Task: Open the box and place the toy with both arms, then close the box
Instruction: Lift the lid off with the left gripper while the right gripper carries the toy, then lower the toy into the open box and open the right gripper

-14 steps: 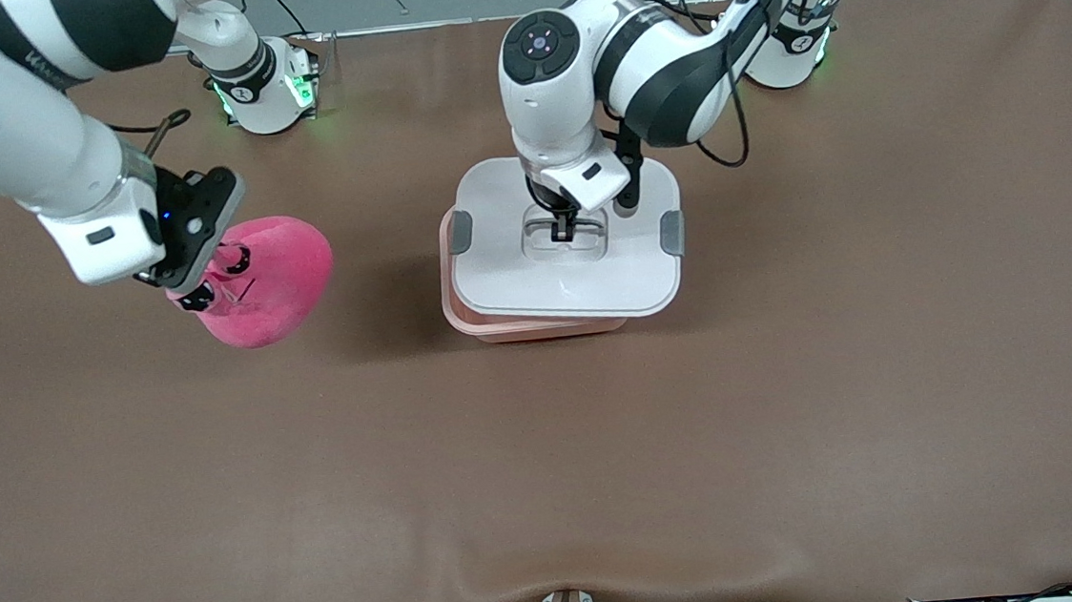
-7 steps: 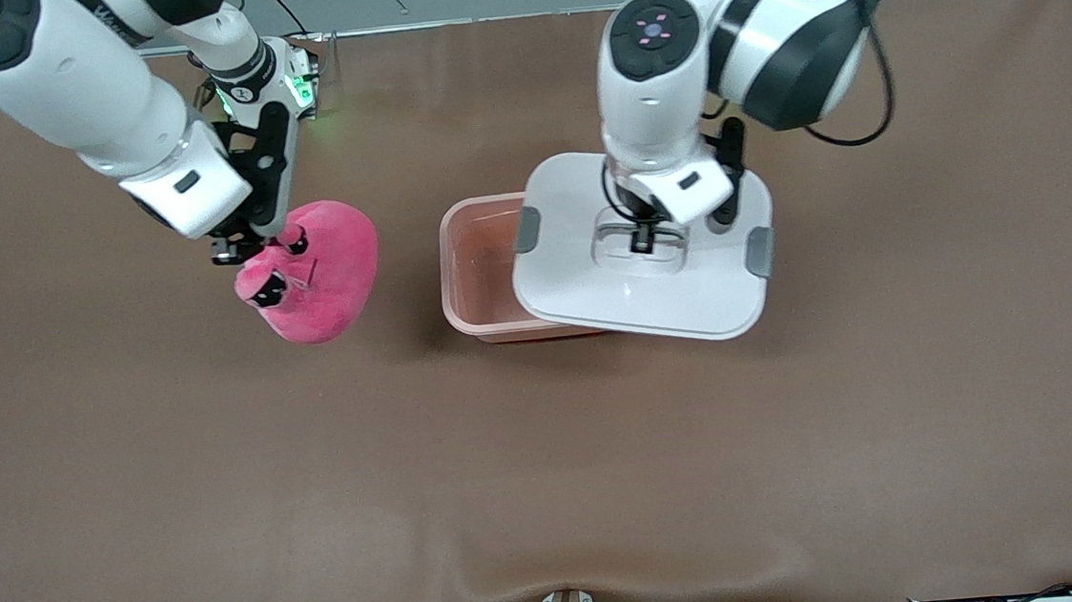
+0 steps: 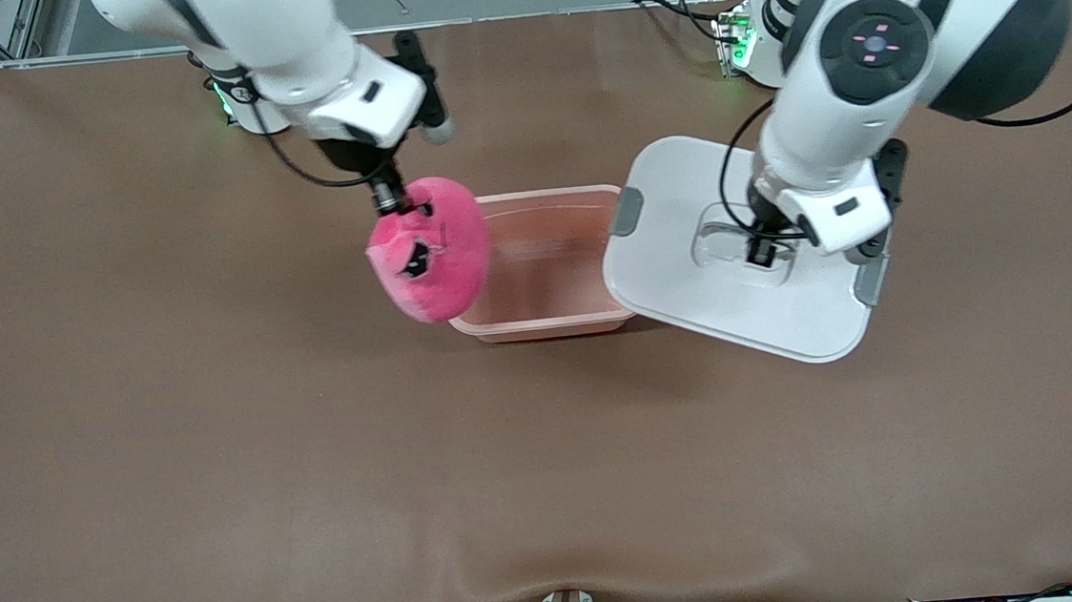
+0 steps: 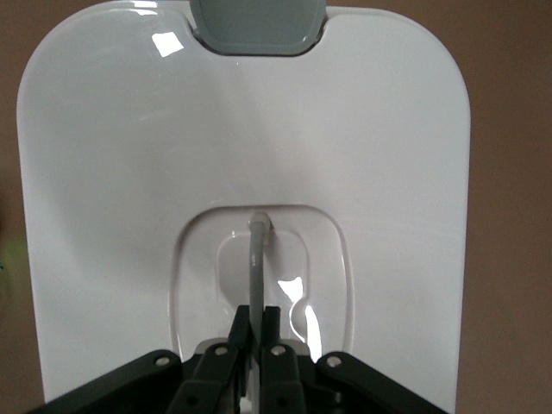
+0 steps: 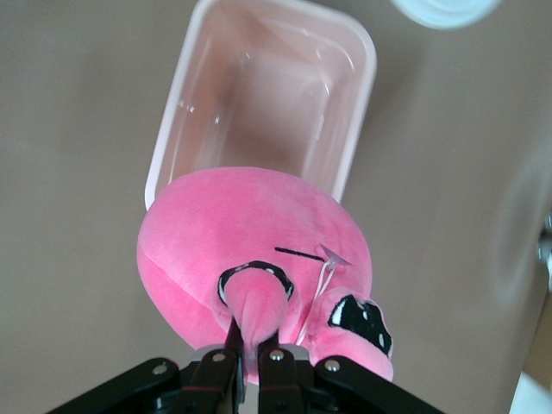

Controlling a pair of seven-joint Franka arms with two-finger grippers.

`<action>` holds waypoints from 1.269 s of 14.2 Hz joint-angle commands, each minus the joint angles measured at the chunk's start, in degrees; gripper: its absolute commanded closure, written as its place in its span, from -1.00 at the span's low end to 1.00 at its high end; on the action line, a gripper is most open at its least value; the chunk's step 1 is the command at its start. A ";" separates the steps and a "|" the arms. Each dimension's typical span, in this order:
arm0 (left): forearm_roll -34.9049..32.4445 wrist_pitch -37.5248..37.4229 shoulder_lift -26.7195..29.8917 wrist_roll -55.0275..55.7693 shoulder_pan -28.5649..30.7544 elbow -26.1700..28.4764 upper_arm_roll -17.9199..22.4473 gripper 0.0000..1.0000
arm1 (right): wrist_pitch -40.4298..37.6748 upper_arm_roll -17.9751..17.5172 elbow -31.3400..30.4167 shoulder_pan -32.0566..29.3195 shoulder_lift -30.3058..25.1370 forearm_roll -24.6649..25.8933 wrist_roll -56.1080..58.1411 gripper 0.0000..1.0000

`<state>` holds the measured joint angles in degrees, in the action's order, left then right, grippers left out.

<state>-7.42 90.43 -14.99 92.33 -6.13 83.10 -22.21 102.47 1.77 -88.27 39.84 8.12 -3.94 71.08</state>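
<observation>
The open box (image 3: 548, 267) sits on the brown table (image 3: 222, 441) with its pink tub uncovered. The right gripper (image 3: 391, 200) hangs over the box's rim at the end toward the right arm, its fingers clenched on a small protruding part of the toy (image 3: 431, 249), which dangles in the air partly above that rim. The left gripper (image 3: 760, 252) is clamped on the clear handle (image 4: 256, 259) in the recess of the white lid (image 3: 687, 270), holding the lid in the air, tilted, just beside the box toward the left arm's end, one grey latch (image 3: 627, 212) near the box's edge.
</observation>
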 commanded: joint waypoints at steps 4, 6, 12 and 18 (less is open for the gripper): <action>1.79 -3.33 2.07 -15.23 8.05 0.31 -0.47 1.00 | 5.01 0.87 0.38 2.87 4.70 -0.98 6.61 1.00; 1.79 -3.68 2.07 -19.80 10.52 0.31 -0.47 1.00 | 5.89 0.96 0.30 5.50 5.41 -0.37 6.80 1.00; 1.79 -4.56 2.07 -30.18 16.32 0.31 -0.38 1.00 | 5.90 1.13 -0.14 5.07 6.20 -0.02 9.51 1.00; 1.79 -4.74 2.07 -32.66 18.17 0.22 -0.38 1.00 | 6.16 1.22 -0.23 4.37 7.87 0.77 10.66 1.00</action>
<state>-6.66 86.62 -14.24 60.83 11.03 83.10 -22.19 108.30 3.32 -88.46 44.57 15.28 -3.82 80.67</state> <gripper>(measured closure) 0.930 0.921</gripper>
